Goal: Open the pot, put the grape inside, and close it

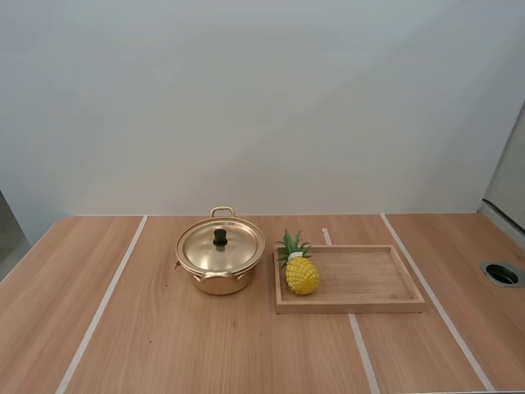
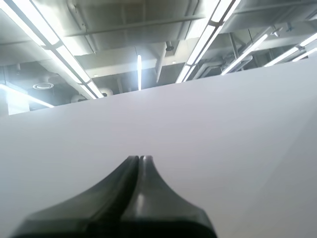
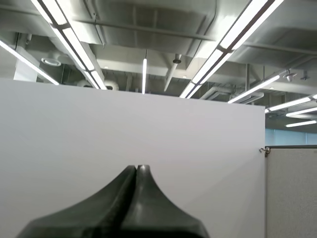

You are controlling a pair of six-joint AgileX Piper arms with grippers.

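A golden metal pot (image 1: 220, 267) is seen standing upright on the wooden table (image 1: 164, 345), a little left of the middle. It is closed: its round, shiny lid (image 1: 236, 248) is seated flat on the rim, and a small black knob (image 1: 220, 238) is set in the lid's centre. A looped handle (image 1: 222, 211) is seen at the pot's far side, and a second one at its near side, below the rim. The metal is polished and brass-coloured, and the pot is low and wide.

Just to the right of the pot, a shallow rectangular wooden tray (image 1: 369, 279) is laid with its long side running left to right. A small yellow pineapple (image 1: 302, 275) with a green leafy crown is placed in the tray's left end, with the crown pointing to the far side and toward the pot. The fruit is close to the pot, but the two do not touch. The rest of the tray is bare wood.

Pale stripes (image 1: 102, 304) are seen running across the table from near to far, and a round dark opening (image 1: 501, 274) is set into the table at the far right.

In the left wrist view the left gripper (image 2: 138, 157) is seen closed on nothing, its two black fingers pressed together as one dark wedge. In the right wrist view the right gripper (image 3: 137, 167) is likewise closed and holds nothing.
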